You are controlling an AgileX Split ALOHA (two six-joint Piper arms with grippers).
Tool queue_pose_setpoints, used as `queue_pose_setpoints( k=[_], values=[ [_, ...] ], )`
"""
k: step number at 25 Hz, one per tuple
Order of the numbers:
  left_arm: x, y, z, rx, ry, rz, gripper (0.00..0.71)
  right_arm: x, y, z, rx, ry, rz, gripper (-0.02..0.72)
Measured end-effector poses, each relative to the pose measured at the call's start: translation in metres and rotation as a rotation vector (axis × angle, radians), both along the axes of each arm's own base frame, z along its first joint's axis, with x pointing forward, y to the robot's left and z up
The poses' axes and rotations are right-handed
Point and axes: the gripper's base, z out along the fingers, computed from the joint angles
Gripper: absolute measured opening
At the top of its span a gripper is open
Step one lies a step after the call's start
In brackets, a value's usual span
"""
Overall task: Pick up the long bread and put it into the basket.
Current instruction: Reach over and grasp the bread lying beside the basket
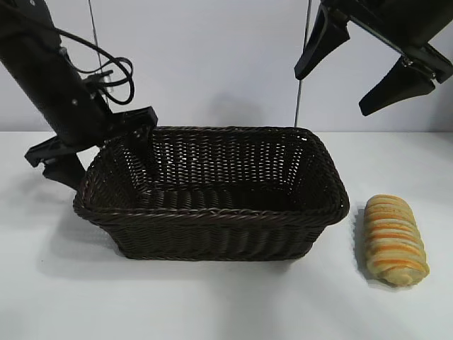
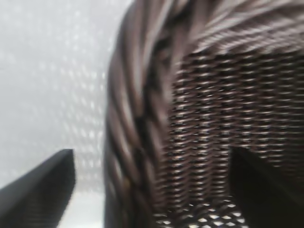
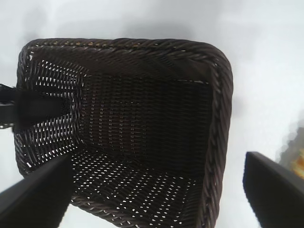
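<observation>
1. Two arms hang over a white tabletop (image 1: 212, 297), one at each side of the exterior view.
2. Between them sits the basket (image 1: 212, 212), dark brown wicker with sloped sides and a braided rim; nothing lies inside it that I can see.
3. Off to the right of the basket, apart from its wall, the long bread (image 1: 394, 239) lies flat on the tabletop, a golden-tan loaf with orange-brown stripes across its ridges, pointing roughly away from the camera.
4. Low at the basket's left end is the left gripper (image 1: 92, 145), angled steeply downward. One dark finger sits outside the wicker wall and the other reaches over the rim to the inside, so the jaws straddle the braided edge.
5. From the left wrist camera the rim (image 2: 137, 118) fills the middle, with a finger (image 2: 42, 190) on the white tabletop side and another over the weave. The jaws stand wide and clamp nothing.
6. High at the upper right is the right gripper (image 1: 364, 64), well above both basket and bread, tilted downward toward the basket.
7. Its fingers (image 1: 322, 42) are spread wide with only air between them; it holds nothing.
8. From the right wrist camera the basket's open interior shows below, and a sliver of the bread (image 3: 297, 156) appears at the frame's edge.
</observation>
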Motion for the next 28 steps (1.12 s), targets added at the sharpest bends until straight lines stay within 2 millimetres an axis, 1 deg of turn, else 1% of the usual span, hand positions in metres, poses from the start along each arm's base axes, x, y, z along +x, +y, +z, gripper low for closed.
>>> queue_pose_setpoints(
  k=[3,5,7,10,14,16,17,19,21,24,26,28],
  values=[
    [0.006,0.008,0.021,0.038,-0.017,-0.006,0.694,0.0,0.0,0.0,0.0,0.001,0.001,0.695],
    [0.013,0.024,0.034,0.056,-0.029,0.019,0.694,0.0,0.0,0.0,0.001,0.002,0.001,0.695],
    [0.018,0.045,0.044,0.08,-0.032,0.056,0.694,0.0,0.0,0.0,0.001,0.002,0.001,0.695],
    [0.023,0.085,0.055,0.138,-0.016,0.122,0.694,0.0,0.0,0.0,0.001,0.003,0.001,0.695],
    [0.02,0.134,0.058,0.226,0.033,0.195,0.694,0.0,0.0,0.0,0.001,0.003,0.002,0.695],
    [0.016,0.157,0.063,0.26,0.039,0.23,0.694,0.0,0.0,0.0,0.001,0.003,0.002,0.695],
    [0.012,0.167,0.069,0.274,0.032,0.245,0.694,0.0,0.0,0.0,0.001,0.003,0.002,0.695],
    [0.006,0.181,0.079,0.283,0.016,0.267,0.694,0.0,0.0,0.0,0.001,0.003,0.002,0.695],
    [-0.003,0.193,0.094,0.292,-0.018,0.282,0.694,0.0,0.0,0.0,0.001,0.003,0.002,0.695],
    [-0.018,0.207,0.115,0.298,-0.061,0.318,0.694,0.0,0.0,0.0,0.001,0.003,0.002,0.695],
    [-0.033,0.214,0.135,0.304,-0.1,0.342,0.694,0.0,0.0,0.0,0.001,0.003,0.002,0.695],
    [-0.048,0.215,0.155,0.312,-0.15,0.352,0.694,0.0,0.0,0.0,0.001,0.003,0.002,0.695]
  ],
)
